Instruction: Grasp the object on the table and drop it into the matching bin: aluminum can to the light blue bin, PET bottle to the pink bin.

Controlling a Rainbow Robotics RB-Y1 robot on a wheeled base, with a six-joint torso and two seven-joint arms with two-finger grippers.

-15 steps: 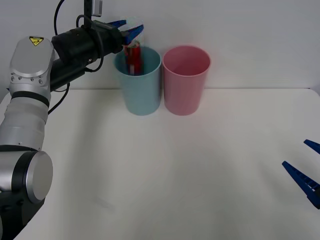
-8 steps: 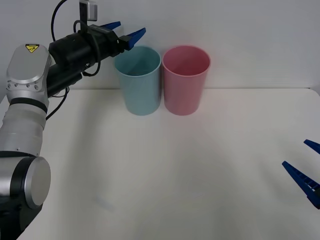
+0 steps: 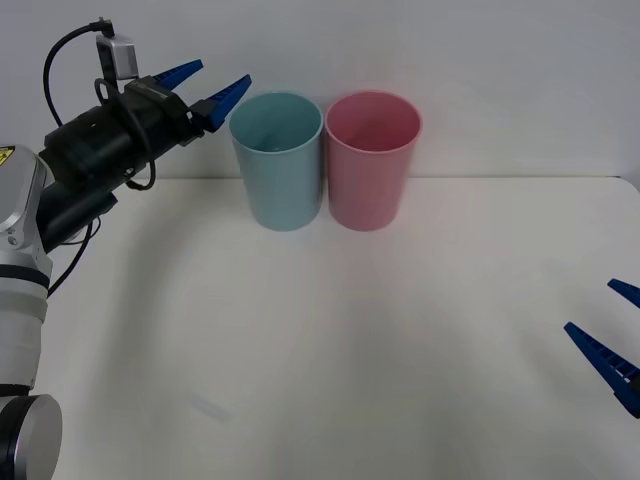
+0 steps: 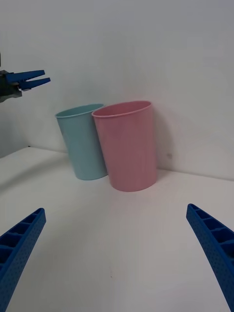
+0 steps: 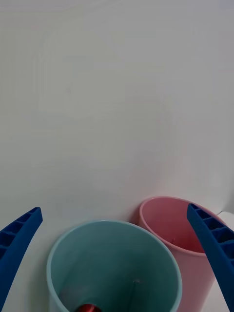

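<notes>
Left claw, front view: fingers spread and empty, raised just left of the light blue bin, which touches the pink bin on the white tabletop. Right claw waits spread at the near right edge. Right wrist view: both bins upright, side by side. Left wrist view: the red can lies at the bottom of the light blue bin. Judged best practice: lift the left arm clear without brushing the rim.
</notes>
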